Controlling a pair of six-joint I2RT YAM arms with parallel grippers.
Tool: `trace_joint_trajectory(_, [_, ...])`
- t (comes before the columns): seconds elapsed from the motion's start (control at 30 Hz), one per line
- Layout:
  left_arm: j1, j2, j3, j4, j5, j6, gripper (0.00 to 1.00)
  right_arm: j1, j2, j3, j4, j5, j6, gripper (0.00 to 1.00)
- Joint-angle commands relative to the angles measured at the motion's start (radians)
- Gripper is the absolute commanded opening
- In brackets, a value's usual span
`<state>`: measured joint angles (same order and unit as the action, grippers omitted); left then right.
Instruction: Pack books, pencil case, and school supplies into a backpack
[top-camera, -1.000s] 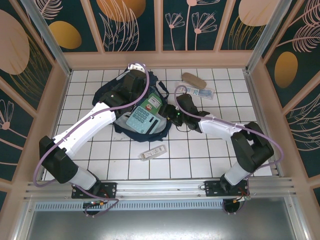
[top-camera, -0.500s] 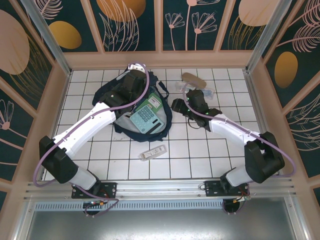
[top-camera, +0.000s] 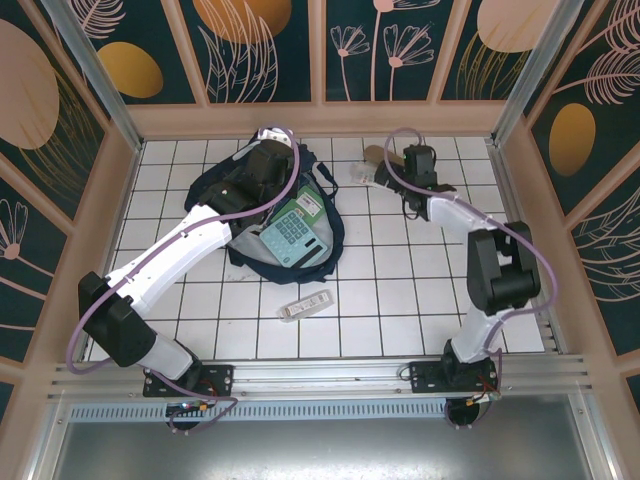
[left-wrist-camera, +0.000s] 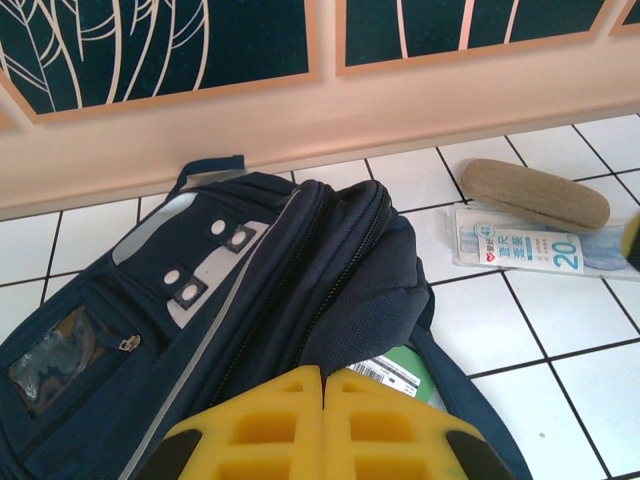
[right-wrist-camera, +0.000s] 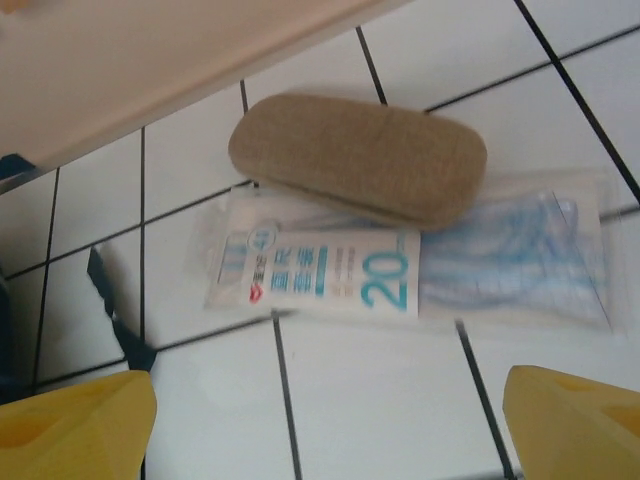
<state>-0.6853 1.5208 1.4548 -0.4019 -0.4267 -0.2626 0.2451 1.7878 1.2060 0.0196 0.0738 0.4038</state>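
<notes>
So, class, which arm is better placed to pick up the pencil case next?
Right: the right gripper, open, hovers above the pencil case and clear packet; the left gripper is shut at the backpack.

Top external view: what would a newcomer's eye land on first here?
The big navy backpack dominates the far side, left of centre, with a mint-green calculator resting on it. Next comes the right gripper, jaws wide, hovering above the tan pencil case and the clear packet further right at the back, the case overlapping the packet's edge.
</notes>
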Motion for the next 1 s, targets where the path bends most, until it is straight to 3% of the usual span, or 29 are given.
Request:
trace_joint_trajectory(0.0, [0.003,-0.065,0.017,0.047,-0.016,0.021,0.0,-0.05,0.1,0.11,0.021,-0.096,-0.08,0.91])
trace_joint_trajectory(0.27, [0.005,-0.072,-0.017,0.051,-0.018,0.023,0.0,-0.158,0.334,0.369,-0.039,-0.287,-0.106,0.92])
trace_joint_trajectory(0.53, [0.005,-0.077,-0.039,0.072,-0.02,0.033,0.0,-0.173,0.483,0.526,-0.091,-0.396,-0.129,0.95])
trace_joint_trajectory(0.77, [0.003,-0.07,-0.05,0.081,0.014,0.027,0.0,-0.172,0.556,0.599,-0.068,-0.336,-0.145,0.98])
trace_joint_trajectory(0.97, [0.003,-0.075,-0.049,0.084,0.012,0.027,0.0,-0.161,0.632,0.712,-0.17,-0.391,-0.188,0.96])
